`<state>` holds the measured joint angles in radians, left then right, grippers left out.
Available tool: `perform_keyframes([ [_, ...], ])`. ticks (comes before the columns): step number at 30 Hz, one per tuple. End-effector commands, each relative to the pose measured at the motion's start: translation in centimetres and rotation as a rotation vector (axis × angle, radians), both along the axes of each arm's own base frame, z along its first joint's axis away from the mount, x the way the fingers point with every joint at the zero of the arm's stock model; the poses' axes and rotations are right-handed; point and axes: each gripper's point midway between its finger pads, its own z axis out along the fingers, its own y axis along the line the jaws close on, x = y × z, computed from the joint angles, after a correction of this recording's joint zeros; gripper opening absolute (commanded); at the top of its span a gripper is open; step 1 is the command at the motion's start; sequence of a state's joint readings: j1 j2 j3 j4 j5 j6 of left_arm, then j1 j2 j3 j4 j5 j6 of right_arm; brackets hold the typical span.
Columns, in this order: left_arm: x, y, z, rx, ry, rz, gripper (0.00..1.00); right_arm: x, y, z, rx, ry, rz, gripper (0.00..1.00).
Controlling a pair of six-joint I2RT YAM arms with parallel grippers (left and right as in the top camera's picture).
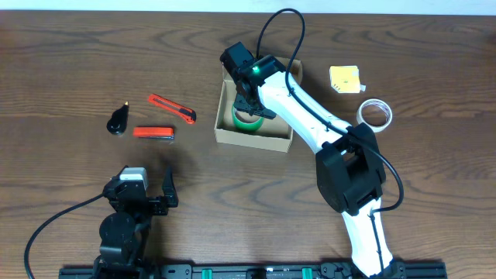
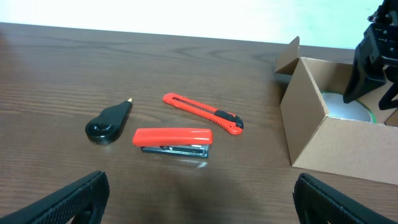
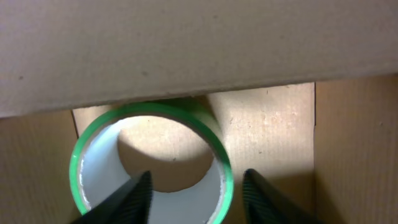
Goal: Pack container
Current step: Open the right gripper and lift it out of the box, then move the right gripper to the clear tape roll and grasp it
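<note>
The container (image 1: 252,139) is a tan cardboard box with its flap lid open, at the table's middle back. It also shows in the left wrist view (image 2: 336,146) and in the right wrist view (image 3: 186,50). A green tape roll (image 1: 246,120) lies on its floor, seen close up in the right wrist view (image 3: 149,109). My right gripper (image 1: 252,105) is down inside the box. Its fingers (image 3: 196,180) are open and straddle the roll's right wall, one inside the ring and one outside, with gaps. My left gripper (image 1: 143,186) is open and empty over the front left of the table (image 2: 199,199).
Left of the box lie a red box cutter (image 1: 172,109) (image 2: 202,113), a red stapler (image 1: 153,132) (image 2: 173,140) and a black teardrop-shaped tool (image 1: 118,120) (image 2: 109,122). Right of the box lie a yellow pad (image 1: 345,79) and a clear tape roll (image 1: 374,114).
</note>
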<state>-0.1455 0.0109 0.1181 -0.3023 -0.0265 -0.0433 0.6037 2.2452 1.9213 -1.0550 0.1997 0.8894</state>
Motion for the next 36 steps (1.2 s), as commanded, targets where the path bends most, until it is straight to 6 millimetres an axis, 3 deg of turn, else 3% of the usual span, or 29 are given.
perform_keyframes([
  [1,0.0,0.2,-1.1,0.025,0.02,0.005,0.96,0.1,-0.8,-0.9,-0.029,0.008,-0.018,0.56],
  [3,0.0,0.2,-1.1,0.025,0.021,0.005,0.95,-0.1,-0.8,-0.8,-0.025,0.015,-0.017,0.62],
  [6,0.0,0.2,-1.1,0.025,0.021,0.005,0.95,-0.4,-0.4,-0.2,0.0,0.025,0.003,0.63],
  [10,0.0,0.2,-1.1,0.025,0.02,0.005,0.95,-0.9,-0.4,2.2,0.017,0.014,0.045,0.63],
  [18,0.0,0.2,-1.1,0.025,0.02,0.005,0.95,-1.9,-2.6,11.9,0.04,-0.122,0.2,0.65],
  [22,0.0,0.2,-1.1,0.025,0.021,0.005,0.95,-3.4,-5.1,15.3,0.027,-0.142,0.226,0.57],
  [24,0.0,0.2,-1.1,0.025,0.021,0.005,0.95,-4.3,-6.9,16.0,-0.014,-0.125,0.218,0.61],
  [27,0.0,0.2,-1.1,0.025,0.02,0.005,0.95,-5.0,-10.1,15.9,-0.092,-0.077,0.168,0.68],
  [36,0.0,0.2,-1.1,0.025,0.02,0.005,0.95,-4.3,-19.7,14.6,-0.168,0.018,-0.015,0.7],
])
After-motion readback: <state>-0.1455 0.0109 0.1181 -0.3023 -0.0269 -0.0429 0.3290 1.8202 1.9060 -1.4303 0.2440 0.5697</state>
